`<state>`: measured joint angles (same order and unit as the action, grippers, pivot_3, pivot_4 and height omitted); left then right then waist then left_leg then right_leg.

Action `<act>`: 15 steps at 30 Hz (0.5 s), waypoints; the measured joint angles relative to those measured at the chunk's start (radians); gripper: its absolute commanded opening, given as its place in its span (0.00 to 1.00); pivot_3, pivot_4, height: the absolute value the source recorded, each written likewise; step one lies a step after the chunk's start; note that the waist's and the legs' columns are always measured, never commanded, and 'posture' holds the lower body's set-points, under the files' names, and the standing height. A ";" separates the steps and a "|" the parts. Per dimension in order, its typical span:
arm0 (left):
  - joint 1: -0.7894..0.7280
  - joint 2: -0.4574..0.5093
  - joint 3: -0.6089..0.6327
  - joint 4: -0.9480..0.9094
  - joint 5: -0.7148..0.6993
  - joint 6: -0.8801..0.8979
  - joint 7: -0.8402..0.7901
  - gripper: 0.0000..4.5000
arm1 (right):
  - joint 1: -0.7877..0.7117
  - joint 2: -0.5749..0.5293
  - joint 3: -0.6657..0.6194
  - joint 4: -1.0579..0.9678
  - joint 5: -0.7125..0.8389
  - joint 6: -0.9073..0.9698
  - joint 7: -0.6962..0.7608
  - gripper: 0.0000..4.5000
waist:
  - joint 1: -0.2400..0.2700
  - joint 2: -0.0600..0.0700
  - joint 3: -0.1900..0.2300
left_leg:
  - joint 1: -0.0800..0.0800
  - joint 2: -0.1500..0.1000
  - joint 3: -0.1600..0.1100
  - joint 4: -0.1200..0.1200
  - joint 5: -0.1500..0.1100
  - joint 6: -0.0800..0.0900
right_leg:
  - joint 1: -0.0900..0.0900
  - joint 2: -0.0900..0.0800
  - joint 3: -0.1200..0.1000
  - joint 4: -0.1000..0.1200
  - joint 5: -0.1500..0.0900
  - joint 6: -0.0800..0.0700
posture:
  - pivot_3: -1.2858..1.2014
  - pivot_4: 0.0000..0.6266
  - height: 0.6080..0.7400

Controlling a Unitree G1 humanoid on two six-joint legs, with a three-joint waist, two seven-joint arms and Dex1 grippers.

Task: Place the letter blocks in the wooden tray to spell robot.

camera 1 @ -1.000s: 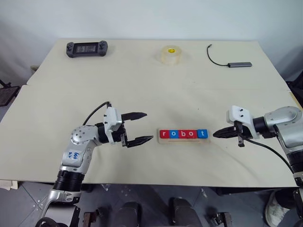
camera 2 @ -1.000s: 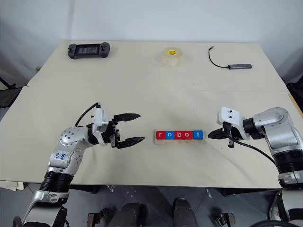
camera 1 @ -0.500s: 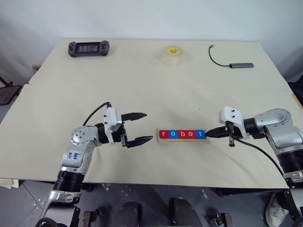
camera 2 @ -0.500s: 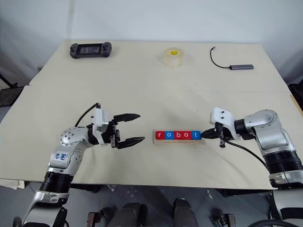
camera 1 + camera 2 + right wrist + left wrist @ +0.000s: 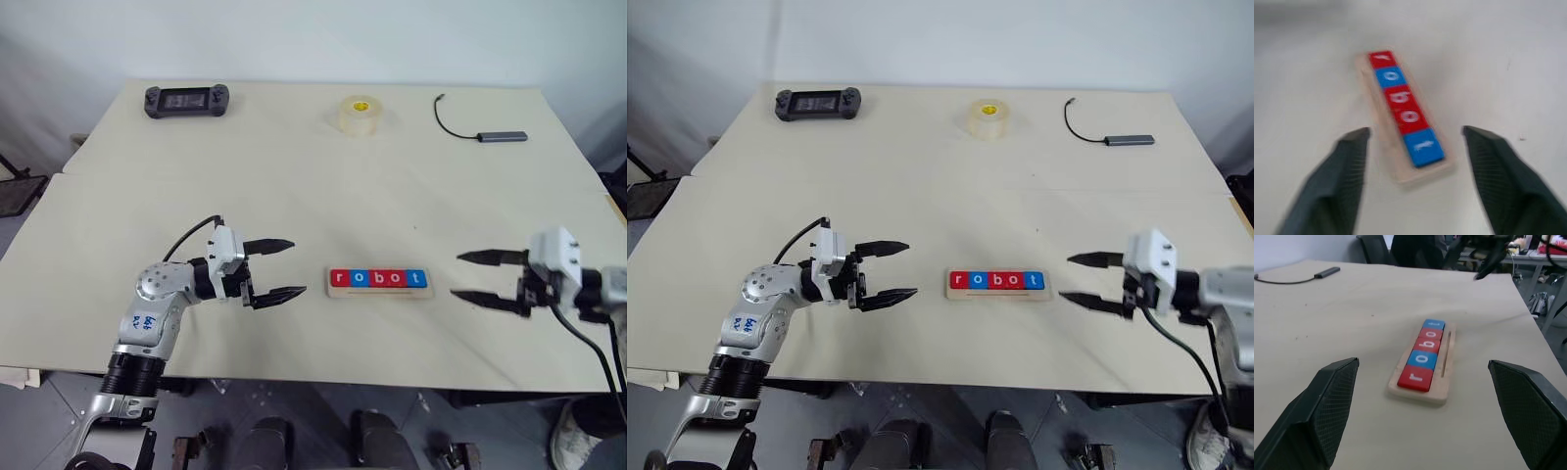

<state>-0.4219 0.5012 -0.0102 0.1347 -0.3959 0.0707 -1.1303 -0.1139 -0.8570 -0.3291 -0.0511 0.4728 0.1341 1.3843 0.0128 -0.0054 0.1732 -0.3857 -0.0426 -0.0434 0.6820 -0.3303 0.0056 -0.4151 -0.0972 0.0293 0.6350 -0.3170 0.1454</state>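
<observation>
The letter blocks (image 5: pixel 378 278) lie in a row in the wooden tray (image 5: pixel 379 291) near the table's front middle, red, blue, red, red, blue, reading r o b o t. My left gripper (image 5: pixel 287 266) stands open just left of the tray, a short gap away, with nothing between its fingers. To the tray's right my right gripper (image 5: pixel 464 275) is open and empty, also apart from it. Both wrist views show the tray (image 5: pixel 1445 367) (image 5: pixel 1380 115) ahead between the open fingers.
At the table's back edge lie a black handheld controller (image 5: pixel 186 99), a roll of clear tape (image 5: pixel 358 114) and a grey hub with a black cable (image 5: pixel 502 136). A seam (image 5: pixel 294 178) crosses the tabletop.
My right gripper was shut with its tip at the tray's right end; it has opened and drawn back to the right. The left gripper has shifted slightly left.
</observation>
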 measured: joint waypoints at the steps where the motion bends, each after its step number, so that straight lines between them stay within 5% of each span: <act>1: 0.000 0.009 0.001 0.010 0.003 -0.002 -0.006 1.00 | 0.023 0.007 -0.008 -0.012 0.018 0.001 0.001 0.99 | -0.003 0.000 0.000 | 0.000 0.000 0.000 0.000 0.000 0.000 | 0.000 0.000 0.001 0.000 0.000 0.000 | 0.52 0.24 1.00; 15: 0.019 0.090 0.038 0.038 0.030 -0.024 -0.003 1.00 | 0.070 0.031 -0.030 0.079 0.083 -0.092 0.009 0.99 | -0.011 0.000 0.000 | 0.001 0.000 -0.001 0.000 0.000 0.000 | 0.001 -0.002 0.000 0.000 0.000 0.000 | 0.52 0.24 1.00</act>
<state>-0.4032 0.5907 0.0275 0.1722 -0.3654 0.0466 -1.1333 -0.0434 -0.8265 -0.3596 0.0277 0.5561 0.0418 1.3937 0.0016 -0.0054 0.1731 -0.3846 -0.0424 -0.0441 0.6821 -0.3303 0.0058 -0.4139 -0.0990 0.0295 0.6352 -0.3170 0.1454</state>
